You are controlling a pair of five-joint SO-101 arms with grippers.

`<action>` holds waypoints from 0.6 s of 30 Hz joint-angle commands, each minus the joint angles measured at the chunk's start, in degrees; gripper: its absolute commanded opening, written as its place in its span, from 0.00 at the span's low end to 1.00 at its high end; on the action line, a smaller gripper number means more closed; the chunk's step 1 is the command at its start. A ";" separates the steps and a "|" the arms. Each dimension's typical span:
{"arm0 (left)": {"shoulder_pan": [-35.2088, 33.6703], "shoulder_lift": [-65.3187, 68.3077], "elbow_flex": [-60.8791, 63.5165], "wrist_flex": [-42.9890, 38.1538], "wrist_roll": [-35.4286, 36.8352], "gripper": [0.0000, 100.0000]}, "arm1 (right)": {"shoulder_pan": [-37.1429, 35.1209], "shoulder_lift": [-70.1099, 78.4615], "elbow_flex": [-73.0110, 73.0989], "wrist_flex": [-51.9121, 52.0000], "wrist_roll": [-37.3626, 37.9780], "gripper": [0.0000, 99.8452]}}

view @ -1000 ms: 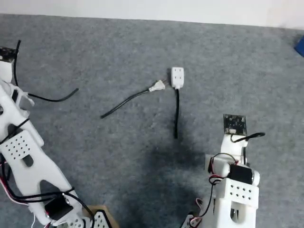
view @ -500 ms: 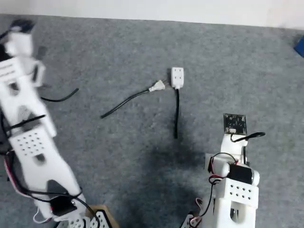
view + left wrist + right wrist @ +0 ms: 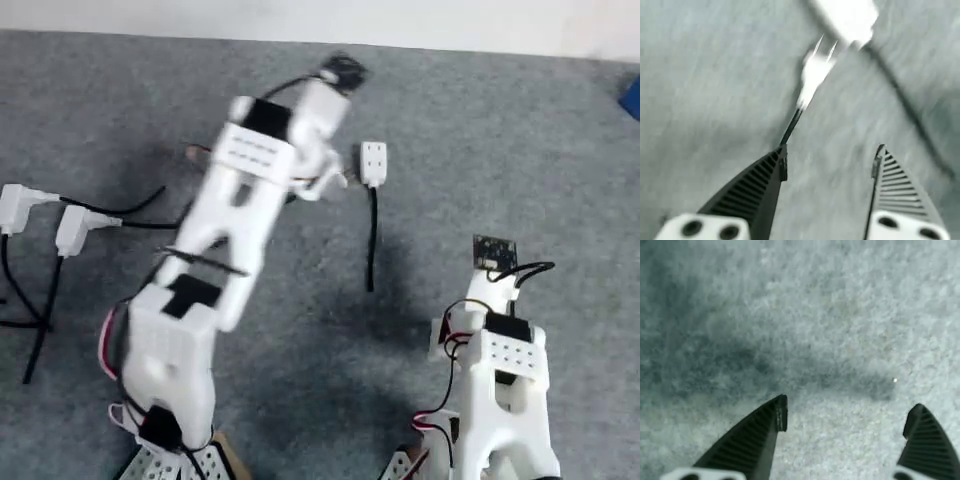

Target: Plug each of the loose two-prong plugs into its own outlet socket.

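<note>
Grey carpet [image 3: 520, 140] covers the whole work surface, and a white socket block [image 3: 373, 162] lies face up on it; using that as reference. Its own black cord [image 3: 372, 240] runs straight off the block toward the arm bases, free end on the carpet. Loose two-prong plug [image 3: 814, 75] lies on the carpet just beside the socket block, prongs bare and aimed at it, so not seated; too blurred to say whether the tips touch the block. The plug's thin black lead [image 3: 790, 125] trails away from the block and passes close by one finger of the left gripper [image 3: 830, 152]. That gripper hangs over the carpet a little back from the plug, on the side away from the block, fingers spread wide, nothing between them. From above, the left arm [image 3: 240, 200] is stretched out long, wrist end next to the block and covering most of the plug. Two more white plugs [image 3: 20, 203] with black leads lie side by side well apart from the socket block, out beyond the left arm. Folded up, the right arm [image 3: 500, 370] sits well short of the block, across the block's cord from the left arm. Its right gripper [image 3: 847, 407] points down at bare carpet, fingers spread, holding nothing. Small blue object [image 3: 632, 97] at the carpet's edge, well apart from the block, right arm's side.
</note>
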 commanded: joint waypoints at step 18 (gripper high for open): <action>8.22 40.40 -44.53 -13.19 9.49 0.28 | -3.12 0.31 1.89 -3.47 -0.18 0.36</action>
